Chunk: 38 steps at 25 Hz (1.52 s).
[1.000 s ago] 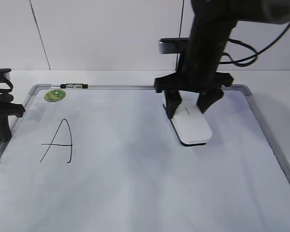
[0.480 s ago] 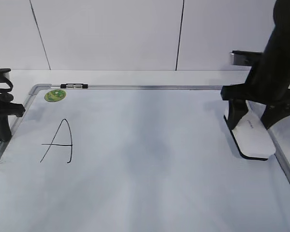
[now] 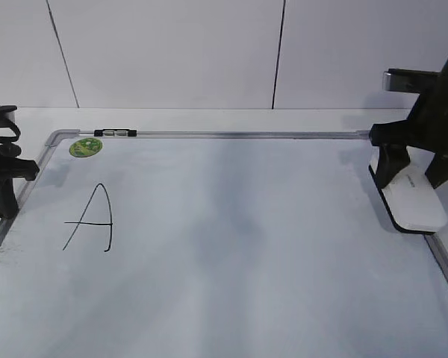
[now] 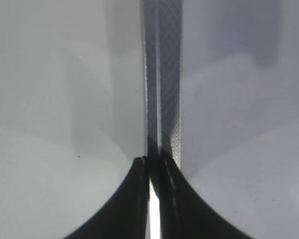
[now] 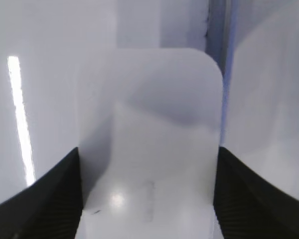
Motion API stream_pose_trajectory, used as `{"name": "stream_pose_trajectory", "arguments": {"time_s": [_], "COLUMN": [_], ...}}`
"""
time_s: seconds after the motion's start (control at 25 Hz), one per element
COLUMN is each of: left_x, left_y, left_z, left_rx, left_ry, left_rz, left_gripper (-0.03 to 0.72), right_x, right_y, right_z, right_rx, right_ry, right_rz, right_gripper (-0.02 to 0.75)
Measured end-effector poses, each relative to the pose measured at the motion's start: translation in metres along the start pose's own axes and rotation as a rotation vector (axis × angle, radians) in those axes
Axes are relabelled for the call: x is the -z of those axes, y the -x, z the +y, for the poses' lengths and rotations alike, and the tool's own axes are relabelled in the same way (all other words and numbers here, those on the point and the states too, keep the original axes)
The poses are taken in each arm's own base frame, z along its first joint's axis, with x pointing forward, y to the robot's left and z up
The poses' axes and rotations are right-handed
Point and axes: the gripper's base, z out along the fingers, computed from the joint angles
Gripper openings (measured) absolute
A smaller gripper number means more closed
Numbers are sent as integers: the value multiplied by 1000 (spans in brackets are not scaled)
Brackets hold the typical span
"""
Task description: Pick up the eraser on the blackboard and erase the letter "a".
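Exterior view: eraser at the right edge of the board

Exterior view is showing the blackboard (image 3: 209, 246) lying flat on the white counter (image 3: 209, 119), its grey frame running along the far side and down the right. The right gripper (image 3: 414, 165) is standing over the far right corner of the board, its two black fingers (image 3: 389, 164) straddling the far end of the eraser (image 3: 412, 201) and pressing on both its long sides. The eraser is held above the board surface at the right frame rail, its dark underside showing as a thin line along the left and near edges.

Right wrist view is giving the same grip from above: white eraser top (image 5: 149, 144) filling the gap between the two fingers (image 5: 45, 199), with the frame rail (image 5: 217, 30) running just past its right side.

The letter "a" is on the board; it is showing as a capital "A" (image 3: 89, 218) of straight strokes, well apart on the left half. A green round sticker (image 3: 85, 147) is sitting in the far left corner.

Left gripper (image 3: 1, 160) is resting off the left edge of the board. Left wrist view is showing its fingers (image 4: 132, 199) drawn together, only a thin sliver of light between them, holding nothing, directly over the left frame rail (image 4: 164, 74).
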Motion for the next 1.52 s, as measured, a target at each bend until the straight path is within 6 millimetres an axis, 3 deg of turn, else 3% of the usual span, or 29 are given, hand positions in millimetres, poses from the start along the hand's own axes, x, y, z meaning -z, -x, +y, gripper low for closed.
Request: {"name": "stream_pose_trajectory", "arguments": {"time_s": [0.32, 1.52], "left_x": [0, 0], "left_y": [0, 0], "left_z": [0, 0], "left_rx": [1, 2], "left_ry": [-1, -3], "left_rz": [0, 0], "left_gripper": [14, 14], "right_x": [-20, -29], "right_y": [4, 7], "right_z": [-5, -5], "right_rx": [26, 26], "right_ry": [-40, -36], "right_rz": [32, 31], "right_gripper": [545, 568]}}
